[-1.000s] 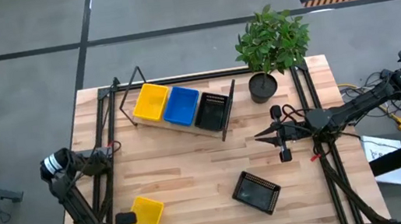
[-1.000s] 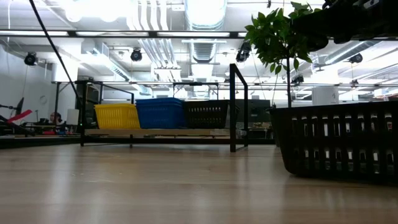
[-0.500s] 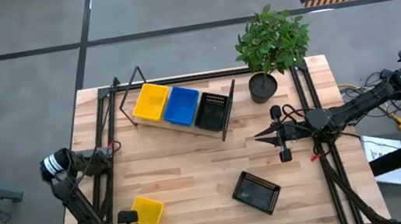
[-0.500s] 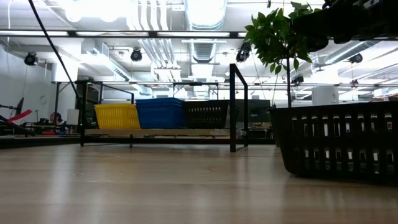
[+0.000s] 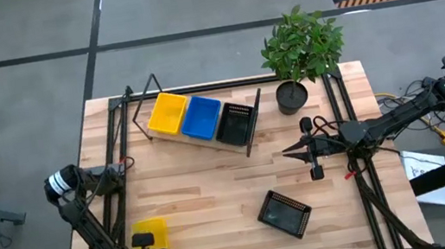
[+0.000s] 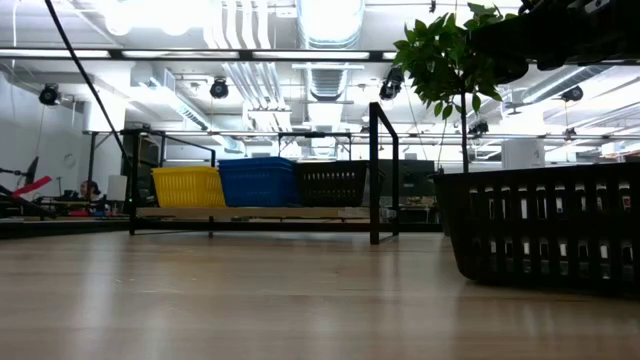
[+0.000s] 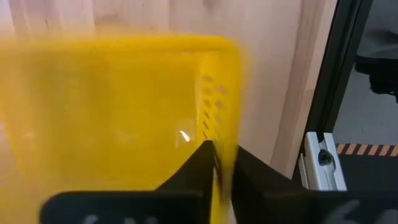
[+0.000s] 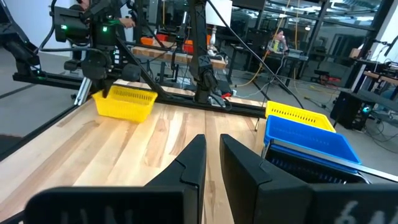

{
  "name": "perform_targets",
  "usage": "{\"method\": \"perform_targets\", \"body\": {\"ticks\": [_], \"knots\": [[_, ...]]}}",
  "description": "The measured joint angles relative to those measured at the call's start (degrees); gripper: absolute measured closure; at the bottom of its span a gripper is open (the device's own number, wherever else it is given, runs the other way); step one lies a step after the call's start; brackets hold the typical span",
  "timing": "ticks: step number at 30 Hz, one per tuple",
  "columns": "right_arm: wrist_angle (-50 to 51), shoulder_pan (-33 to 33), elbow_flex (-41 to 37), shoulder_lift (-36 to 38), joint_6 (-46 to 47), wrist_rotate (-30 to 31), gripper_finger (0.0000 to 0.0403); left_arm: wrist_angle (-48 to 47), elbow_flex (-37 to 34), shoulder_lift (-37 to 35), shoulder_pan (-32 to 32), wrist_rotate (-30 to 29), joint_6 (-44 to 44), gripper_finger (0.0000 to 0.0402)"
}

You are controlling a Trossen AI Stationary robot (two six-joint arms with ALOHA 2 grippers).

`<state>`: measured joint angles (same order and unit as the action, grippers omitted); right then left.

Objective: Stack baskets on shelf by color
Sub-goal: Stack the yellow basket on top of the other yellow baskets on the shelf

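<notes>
A yellow basket [image 5: 152,229] sits on its bottom near the table's front left corner, also seen in the left wrist view [image 7: 112,118] and the right wrist view [image 8: 124,103]. My left gripper [image 5: 143,241] points down at it and is shut on its wall. The shelf [image 5: 198,137] at the back holds a yellow basket [image 5: 167,113], a blue basket [image 5: 201,117] and a black basket [image 5: 235,123] side by side. Another black basket [image 5: 285,213] lies on the table at the front right. My right gripper [image 5: 290,154] hovers shut at the right, holding nothing. My left gripper pinches the yellow basket's side wall [image 7: 219,134], the one toward the table's near edge. One finger [image 7: 202,165] stands inside the basket and the other [image 7: 245,168] outside. The fingers come from above, pointing down. The basket rests flat on the table.
A potted plant [image 5: 292,95] stands at the back right beside the shelf. The black frame rail [image 7: 323,112] runs along the table's edge close to the held basket. Bare wood lies between the shelf and the two front baskets.
My left gripper has sunk onto the yellow basket and shut on its wall. The basket has slid a little toward the table's left edge and turned from slanted to square with the table.
</notes>
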<state>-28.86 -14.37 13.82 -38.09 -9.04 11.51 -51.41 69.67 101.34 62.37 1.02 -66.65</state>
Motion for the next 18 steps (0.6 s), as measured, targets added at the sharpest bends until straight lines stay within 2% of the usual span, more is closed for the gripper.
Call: {"method": "perform_targets", "body": {"ticks": [2, 10, 18], "knots": [[0.0, 0.0, 0.0, 0.0, 0.0, 0.0, 0.0364, -0.3, 0.2, 0.0, -0.1, 0.1, -0.1, 0.0394], [0.1, 0.0, 0.0, 0.0, -0.1, 0.0, 0.0364, -3.4, 4.7, -0.2, -2.7, -0.7, 4.5, 0.0401], [0.7, 0.0, 0.0, 0.0, -0.2, 0.0, 0.0364, -13.3, 12.2, -0.2, -8.1, -5.8, 16.5, 0.0401]]}}
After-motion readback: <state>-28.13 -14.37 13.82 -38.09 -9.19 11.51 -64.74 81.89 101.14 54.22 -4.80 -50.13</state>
